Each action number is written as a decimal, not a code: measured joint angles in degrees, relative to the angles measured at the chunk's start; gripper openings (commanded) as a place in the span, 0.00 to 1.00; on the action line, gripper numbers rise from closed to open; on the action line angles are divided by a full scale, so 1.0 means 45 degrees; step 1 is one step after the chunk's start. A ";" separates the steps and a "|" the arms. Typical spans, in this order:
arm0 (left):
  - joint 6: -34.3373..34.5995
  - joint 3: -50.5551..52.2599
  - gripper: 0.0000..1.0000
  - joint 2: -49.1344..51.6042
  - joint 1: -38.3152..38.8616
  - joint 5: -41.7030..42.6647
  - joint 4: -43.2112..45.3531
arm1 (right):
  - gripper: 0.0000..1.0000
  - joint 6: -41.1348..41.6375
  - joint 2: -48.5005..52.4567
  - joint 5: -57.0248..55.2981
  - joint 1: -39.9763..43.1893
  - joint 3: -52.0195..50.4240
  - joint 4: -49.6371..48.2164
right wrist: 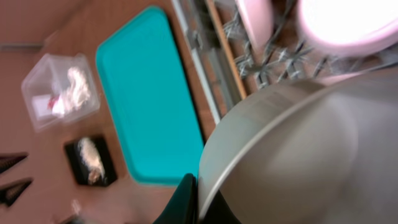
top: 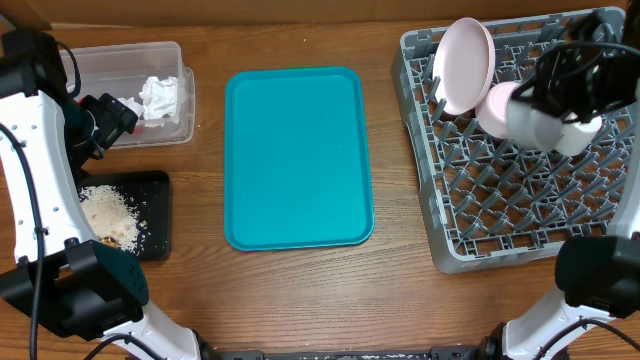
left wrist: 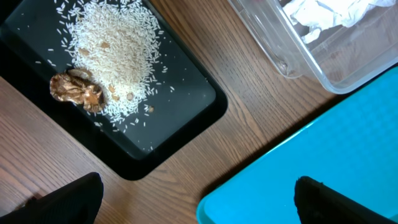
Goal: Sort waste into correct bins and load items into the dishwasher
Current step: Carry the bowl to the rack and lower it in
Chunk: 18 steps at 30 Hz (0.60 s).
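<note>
My right gripper (right wrist: pixel 202 199) is shut on the rim of the light grey bowl (right wrist: pixel 286 155) and holds it above the grey dish rack (top: pixel 450 215). The bowl also shows in the overhead view (top: pixel 540 125). The large pinkish plate (top: pixel 463 65) stands upright in the rack, with an upside-down pink cup beside it. My left gripper (left wrist: pixel 199 205) is open and empty over the wood between the black tray (left wrist: pixel 180 118) and the teal tray. The black tray holds rice crumbs (left wrist: pixel 115 50) and the brown food piece (left wrist: pixel 78 90). The clear tub (top: pixel 110 60) holds the white napkin (top: pixel 160 97). I see a cup in the rack.
The large teal tray (top: pixel 298 157) lies in the middle of the table, between the bins on the left and the rack on the right. The clear tub stands behind the black tray. Both arm bases sit at the near table edge.
</note>
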State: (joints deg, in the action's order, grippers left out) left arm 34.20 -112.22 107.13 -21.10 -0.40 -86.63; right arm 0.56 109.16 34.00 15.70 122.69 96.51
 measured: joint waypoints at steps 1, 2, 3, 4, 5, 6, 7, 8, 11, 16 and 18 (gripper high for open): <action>0.0000 0.0000 1.00 0.0000 0.0000 0.0000 -0.0005 | 0.04 -0.0379 0.0005 0.0423 0.0053 -0.0602 -0.0238; 0.0000 0.0000 1.00 0.0000 0.0000 0.0000 0.0000 | 0.04 -0.0704 0.0019 0.0840 0.0107 -0.1137 -0.0471; 0.0000 0.0000 1.00 0.0000 0.0000 0.0000 0.0000 | 0.04 -0.1069 0.0024 0.1384 0.0180 -0.1685 -0.0733; 0.0000 0.0000 1.00 0.0000 0.0000 -0.0005 0.0000 | 0.04 -0.1409 0.0024 0.1928 0.0262 -0.2176 -0.0971; 0.0000 0.0000 1.00 0.0000 0.0000 -0.0005 0.0000 | 0.04 -0.1792 0.0019 0.2633 0.0374 -0.2773 -0.1345; 0.0000 0.0000 1.00 0.0000 0.0000 0.0000 0.0000 | 0.04 -0.2069 0.0019 0.3196 0.0495 -0.3220 -0.1598; 0.0000 0.0000 1.00 0.0000 0.0000 0.0000 0.0005 | 0.04 -0.2341 0.0024 0.3745 0.0627 -0.3687 -0.1885; 0.0000 0.0000 1.00 0.0000 0.0000 0.0000 0.0000 | 0.04 -0.2608 0.0024 0.4260 0.0763 -0.4119 -0.2132; 0.0000 0.0000 1.00 0.0000 0.0000 0.0000 0.0000 | 0.04 -0.3206 0.0024 0.5469 0.1224 -0.5357 -0.2701; 0.0000 0.0000 1.00 0.0000 0.0000 0.0000 0.0000 | 0.04 -0.3623 0.0024 0.6300 0.1860 -0.6766 -0.3444; 0.0000 0.0000 1.00 0.0000 0.0000 0.0000 -0.0005 | 0.04 -0.3730 0.0024 0.6441 0.2132 -0.7373 -0.3857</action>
State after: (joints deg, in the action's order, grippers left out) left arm 34.20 -112.22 107.13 -21.10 -0.40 -86.65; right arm -16.23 109.27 62.98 25.30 89.52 79.15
